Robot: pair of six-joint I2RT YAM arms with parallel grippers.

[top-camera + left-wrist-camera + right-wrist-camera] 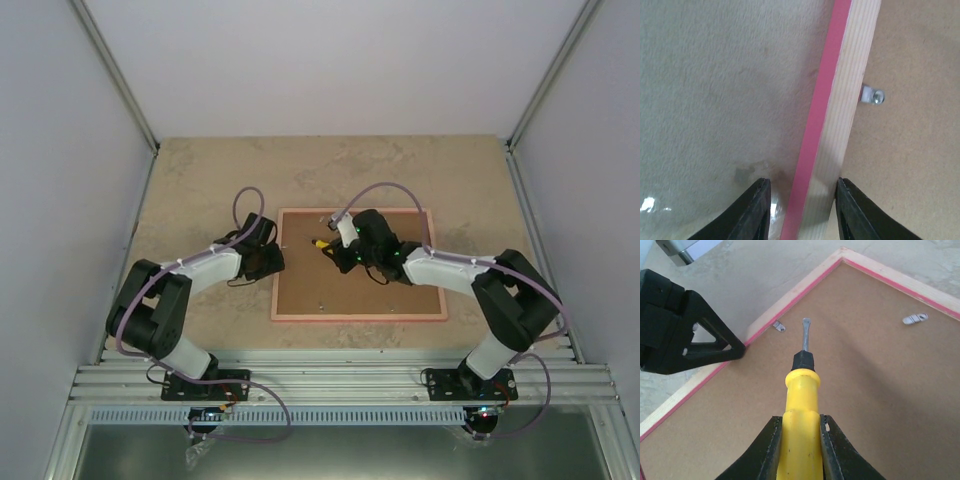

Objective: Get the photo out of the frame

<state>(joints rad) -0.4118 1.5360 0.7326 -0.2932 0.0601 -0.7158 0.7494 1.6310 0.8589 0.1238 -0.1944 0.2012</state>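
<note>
Beige table (200, 170), grey walls (330, 60), face-down frame (360, 297), screwdriver (801, 405)

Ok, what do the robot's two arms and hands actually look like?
The left arm and right arm have white links between chunky black joints, on black bases. A greyish-purple cable loops along each. Small green lights glow near the right wrist. The left hand and right hand each have two black, tapering fingers.

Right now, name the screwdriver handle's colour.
The screwdriver handle is yellow, black at the collar; right wrist view shows it best.
</note>
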